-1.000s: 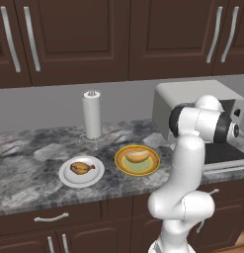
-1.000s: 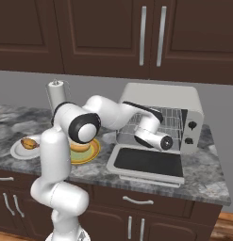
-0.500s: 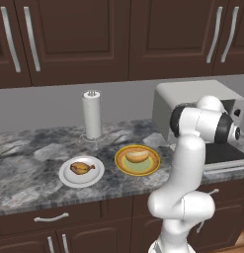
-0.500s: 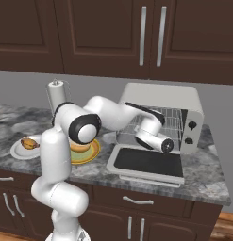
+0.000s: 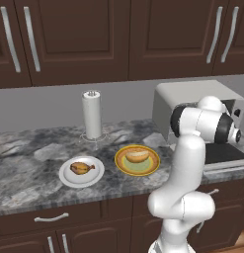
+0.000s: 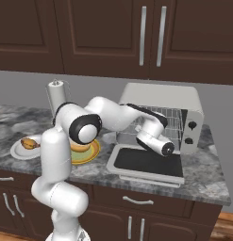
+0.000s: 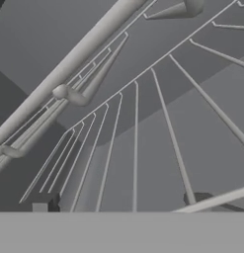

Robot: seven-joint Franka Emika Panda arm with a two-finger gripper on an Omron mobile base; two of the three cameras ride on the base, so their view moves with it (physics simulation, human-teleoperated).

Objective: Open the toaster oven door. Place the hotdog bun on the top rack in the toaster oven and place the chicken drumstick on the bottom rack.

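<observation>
Running under a row of dark brown wooden cabinets (image 5: 69,39) with long silver handles, the mottled grey stone counter (image 5: 29,168) met a plain grey back wall, and a white paper-towel roll on a wire stand (image 5: 92,114) stood upright near that wall. On the counter the boxy silver-grey toaster oven (image 6: 160,101) sat with its flat dark-glass door (image 6: 147,163) folded down and lying level in front of it, so the thin silver wire racks (image 6: 170,123) showed inside (which of the two grids was which could not be told there). The small tan hotdog bun (image 5: 137,156) lay on a round yellow plate with a green centre (image 5: 138,166), and the golden-brown chicken drumstick (image 5: 81,168) lay on a round white plate (image 5: 65,176) just beside it, both plates well apart from the oven. The white arm's hand reached over the lowered door into the oven mouth; in the hand view the two small dark finger tips (image 7: 43,203) stood far apart, spread and pinching nothing, close above a rack's wires (image 7: 136,148).
</observation>
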